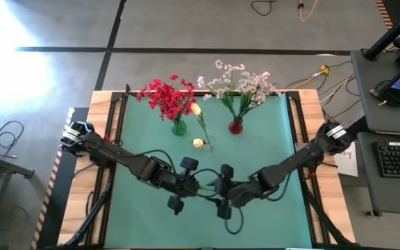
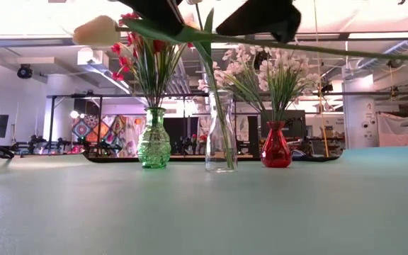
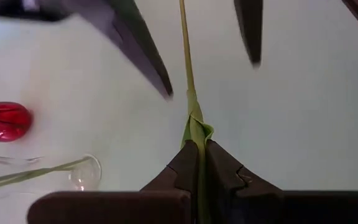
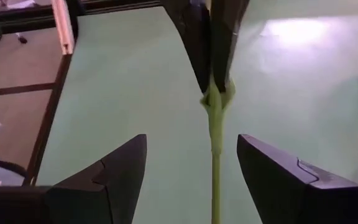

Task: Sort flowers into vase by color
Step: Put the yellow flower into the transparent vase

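Note:
I see a green vase (image 1: 179, 127) with red flowers (image 1: 165, 94), a red vase (image 1: 235, 126) with white flowers (image 1: 242, 82), and a clear vase (image 2: 220, 142) between them holding two cream flowers (image 1: 196, 109). My left gripper (image 3: 199, 144) is shut on the green stem (image 3: 187, 56) of another cream rosebud flower (image 2: 96, 30), above the table's middle near side. My right gripper (image 4: 192, 138) faces it, open. Its fingers (image 4: 123, 171) stand on either side of the stem (image 4: 215, 162) without touching it. My left gripper pinches the stem between its two fingers at a small leaf wrapped round it (image 3: 197, 129). The stem runs on along the fingers toward my right gripper. The flower lies about level, lifted clear of the table, its bud (image 2: 96, 30) on the left of the low view.
The three vases stand in a row at the table's far middle. The green mat (image 1: 144, 208) covers the table, with bare room at its left, right and near parts. A desk with a keyboard (image 1: 398, 156) stands beyond the right edge.

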Action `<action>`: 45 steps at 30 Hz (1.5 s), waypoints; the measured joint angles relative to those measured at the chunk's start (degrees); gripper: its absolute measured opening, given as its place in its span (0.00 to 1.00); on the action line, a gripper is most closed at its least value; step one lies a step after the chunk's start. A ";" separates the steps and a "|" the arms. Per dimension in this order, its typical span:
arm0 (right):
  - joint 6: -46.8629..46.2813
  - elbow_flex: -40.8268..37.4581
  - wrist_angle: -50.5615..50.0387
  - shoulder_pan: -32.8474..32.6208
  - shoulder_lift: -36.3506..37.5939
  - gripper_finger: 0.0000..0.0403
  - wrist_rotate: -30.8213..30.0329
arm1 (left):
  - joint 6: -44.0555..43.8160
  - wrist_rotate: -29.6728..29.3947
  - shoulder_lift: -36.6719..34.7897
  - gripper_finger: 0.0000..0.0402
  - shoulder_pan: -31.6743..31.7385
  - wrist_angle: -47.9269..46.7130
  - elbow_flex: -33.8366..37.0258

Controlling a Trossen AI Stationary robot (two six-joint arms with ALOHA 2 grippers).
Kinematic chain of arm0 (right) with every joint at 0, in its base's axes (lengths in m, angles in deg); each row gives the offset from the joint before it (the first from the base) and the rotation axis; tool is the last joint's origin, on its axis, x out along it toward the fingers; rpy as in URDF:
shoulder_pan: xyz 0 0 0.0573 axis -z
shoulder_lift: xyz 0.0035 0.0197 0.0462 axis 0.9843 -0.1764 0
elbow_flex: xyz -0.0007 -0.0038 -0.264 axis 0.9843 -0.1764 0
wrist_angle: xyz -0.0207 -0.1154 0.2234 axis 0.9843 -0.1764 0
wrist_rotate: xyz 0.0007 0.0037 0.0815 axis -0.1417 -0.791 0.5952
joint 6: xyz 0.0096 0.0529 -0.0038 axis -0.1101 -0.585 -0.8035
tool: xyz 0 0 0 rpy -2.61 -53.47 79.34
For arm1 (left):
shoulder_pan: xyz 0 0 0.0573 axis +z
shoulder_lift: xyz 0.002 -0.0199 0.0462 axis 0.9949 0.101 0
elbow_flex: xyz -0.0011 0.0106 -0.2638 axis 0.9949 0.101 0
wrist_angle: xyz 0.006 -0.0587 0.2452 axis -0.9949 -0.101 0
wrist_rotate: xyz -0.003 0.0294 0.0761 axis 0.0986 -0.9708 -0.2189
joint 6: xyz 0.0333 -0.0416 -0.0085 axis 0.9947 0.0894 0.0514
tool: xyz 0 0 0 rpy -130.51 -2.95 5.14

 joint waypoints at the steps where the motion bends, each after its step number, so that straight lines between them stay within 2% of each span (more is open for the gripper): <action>1: -0.38 1.16 -1.35 0.25 -0.90 0.60 0.05 | 0.17 0.02 0.00 0.00 0.00 -0.05 -0.13; 7: -1.73 5.21 -8.17 1.50 -4.02 0.60 -0.14 | 0.36 0.13 0.00 0.00 -0.09 -0.39 -0.12; 10: -2.25 5.57 -8.23 2.08 -4.22 0.56 0.86 | 0.29 0.13 0.00 0.00 -0.07 -0.85 -0.04; 16: -2.66 5.79 -7.88 3.54 -4.51 0.32 5.76 | 1.26 0.17 0.00 0.00 -0.07 -0.84 -0.29; 22: -2.16 5.56 -7.97 3.49 -4.64 0.05 6.19 | 1.72 -0.97 0.00 0.01 -0.07 -0.42 -0.39; 26: -2.14 5.44 -8.32 3.49 -4.64 0.04 6.21 | 2.86 -1.10 -0.14 0.07 -0.45 -0.50 -0.39; 31: -2.18 4.71 -10.91 3.49 -4.64 0.03 6.17 | 3.66 -1.27 -1.74 0.20 -0.64 -1.56 -0.86; 37: -1.20 1.74 -9.27 3.48 -4.62 0.03 5.57 | 2.57 -1.23 -4.40 0.32 -0.82 -9.01 -4.75; 40: 0.06 -1.93 -2.81 3.44 -3.42 0.03 5.53 | 1.47 -0.88 -6.78 0.33 -1.11 -10.11 -5.37; 45: 3.18 -12.58 14.64 3.33 1.27 0.03 5.55 | -0.49 -1.05 -12.47 0.34 -2.03 -10.08 -3.85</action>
